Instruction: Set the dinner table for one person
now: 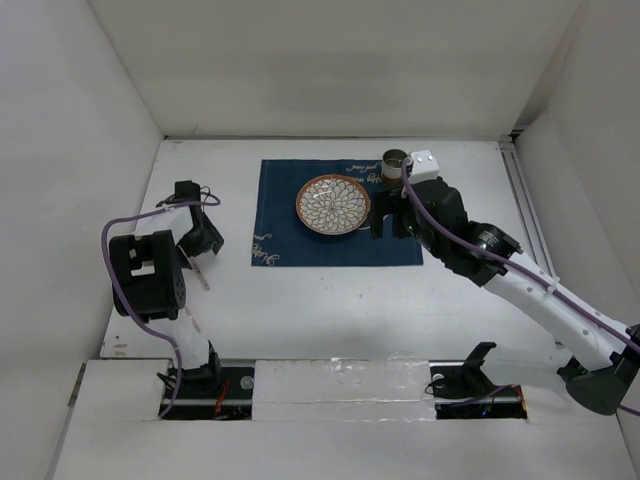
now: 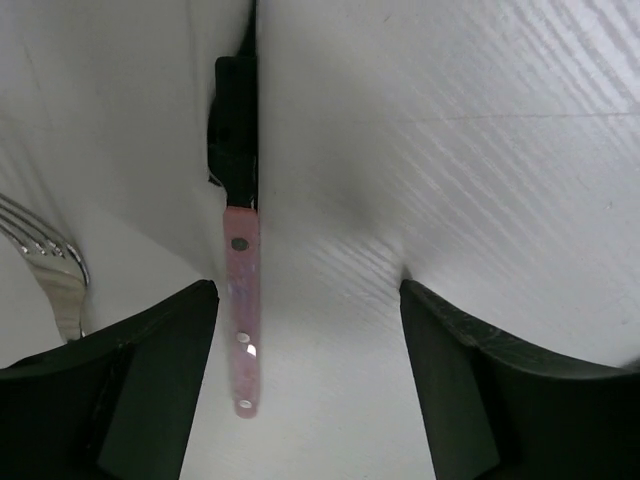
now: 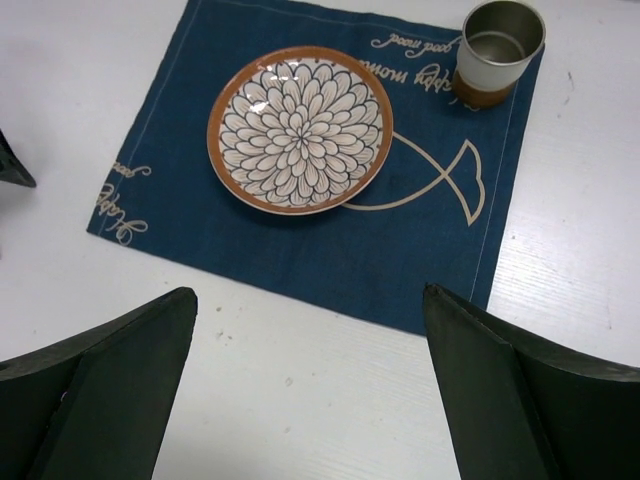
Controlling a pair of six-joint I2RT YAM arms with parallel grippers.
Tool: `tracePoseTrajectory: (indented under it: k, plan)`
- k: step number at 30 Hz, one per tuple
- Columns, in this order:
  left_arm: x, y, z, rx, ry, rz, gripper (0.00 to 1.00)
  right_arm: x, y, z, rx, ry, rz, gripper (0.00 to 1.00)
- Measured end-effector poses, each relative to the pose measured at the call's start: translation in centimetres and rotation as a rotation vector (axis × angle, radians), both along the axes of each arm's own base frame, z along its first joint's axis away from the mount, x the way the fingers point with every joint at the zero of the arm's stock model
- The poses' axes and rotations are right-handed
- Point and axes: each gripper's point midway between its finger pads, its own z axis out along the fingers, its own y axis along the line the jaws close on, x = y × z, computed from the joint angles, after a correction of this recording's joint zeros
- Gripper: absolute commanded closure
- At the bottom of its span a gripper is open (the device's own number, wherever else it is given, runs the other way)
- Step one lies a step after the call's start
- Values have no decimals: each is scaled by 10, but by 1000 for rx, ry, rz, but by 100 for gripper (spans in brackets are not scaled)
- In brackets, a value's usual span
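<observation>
Left gripper [image 2: 307,295] spread astride pink-handled knife [image 2: 243,320] on dinner table [image 2: 480,150], right gripper [image 3: 310,295] spread over navy placemat [image 3: 400,260] edge, plate [image 3: 300,130] and cup [image 3: 495,55] on it

The surface [image 1: 330,300] is matt white with a faint grain, and the placemat [image 3: 330,260] is navy woven cloth with a stitched hem. The plate [image 3: 300,130] has a glossy glaze; the cup [image 3: 497,50] is dull brushed metal. The knife [image 2: 243,310] has a smooth pink handle with shiny rivets, and the fork [image 2: 62,285] is polished metal.

Plain white walls [image 1: 340,60] on 3 sides, soft even light
</observation>
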Motion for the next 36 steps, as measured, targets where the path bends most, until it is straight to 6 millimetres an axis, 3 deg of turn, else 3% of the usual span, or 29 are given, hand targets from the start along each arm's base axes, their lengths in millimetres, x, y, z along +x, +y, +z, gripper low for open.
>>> tracePoseTrajectory:
  k: [4,8,10,14,18,23,25,27,31,33,36]
  plan:
    - [8,-4,-1,-27,-11,-16,38,3,-3,12,16,-16,-10,0]
    - [13,-10,-3,-59,-23,-27,55,6,-9,15,16,-14,-28,0]
    - [17,-11,-3,-68,-23,-33,66,8,-11,14,13,-8,-33,0]
    - [25,-13,-3,-70,-19,-39,100,11,-11,14,9,7,-33,1]
    - [32,-15,-1,-45,17,-55,100,15,-10,17,13,16,-30,1]
    - [51,-24,6,-44,22,-62,100,25,-24,31,32,13,-64,3]
    - [63,-29,19,-49,-1,-70,100,28,-31,37,41,9,-81,3]
    - [84,-39,45,-52,-63,-92,100,31,-37,41,50,7,-95,3]
    - [135,-84,109,-91,-261,-186,100,36,-54,45,65,20,-132,3]
    - [157,-138,149,-150,-388,-281,100,37,-62,48,72,27,-152,1]
    - [157,-232,183,-269,-480,-418,100,36,-73,59,97,30,-176,1]
